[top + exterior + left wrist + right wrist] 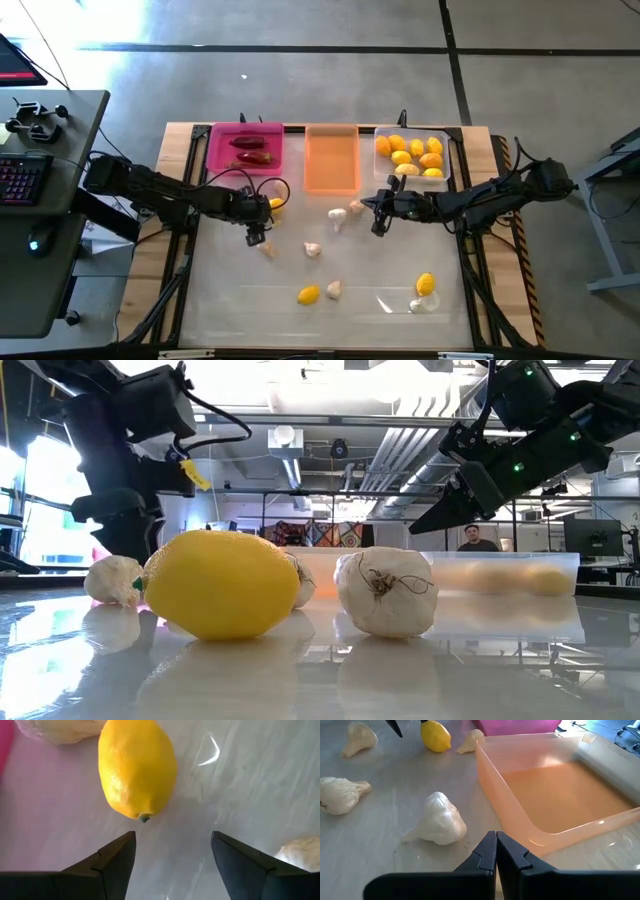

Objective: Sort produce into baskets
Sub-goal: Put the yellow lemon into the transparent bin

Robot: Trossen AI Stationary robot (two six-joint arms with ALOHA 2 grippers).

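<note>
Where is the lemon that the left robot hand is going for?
In the high view, the lemon lies left of centre, just below the pink basket, beside the open left gripper.

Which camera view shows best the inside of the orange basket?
The right wrist view: the orange basket fills it, its floor bare. The high view shows the same basket small from above. The low view shows no clear orange basket; the left wrist view shows none.

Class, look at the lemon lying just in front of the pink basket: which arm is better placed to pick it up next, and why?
Left. The left gripper hangs open right over that lemon, beside the pink basket. The right gripper is shut, across the table by the orange basket and a garlic bulb.
</note>
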